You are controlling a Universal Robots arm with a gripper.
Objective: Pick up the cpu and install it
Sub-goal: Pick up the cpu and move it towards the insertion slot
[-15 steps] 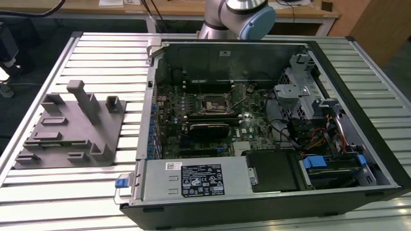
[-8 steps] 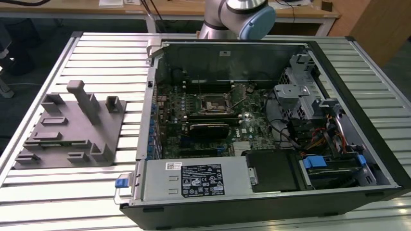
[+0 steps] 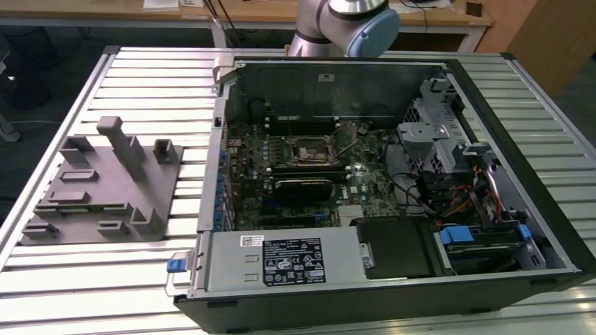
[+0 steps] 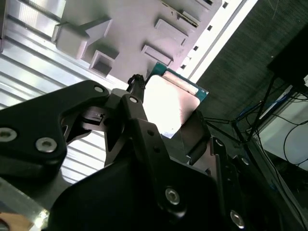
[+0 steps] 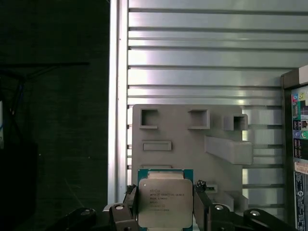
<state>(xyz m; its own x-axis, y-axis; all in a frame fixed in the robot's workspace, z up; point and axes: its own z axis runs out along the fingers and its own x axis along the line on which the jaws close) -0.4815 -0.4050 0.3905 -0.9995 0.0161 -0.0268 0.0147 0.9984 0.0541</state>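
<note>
On my counter (image 3: 139,77), fixture (image 3: 102,188) at the exterior view's left, open computer case (image 3: 521,230) just beside it on that view's right, cpu (image 5: 165,199) gripped in my end effector (image 5: 165,192) over the fixture.

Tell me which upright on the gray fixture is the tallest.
The narrow post at the far edge of the gray fixture; the sloped fin and stubby block beside it stand lower.

Silver arm (image 3: 322,28) with pale blue joint cap (image 3: 375,31); black tool (image 5: 165,192) studded with silver screws (image 4: 46,144)
</note>
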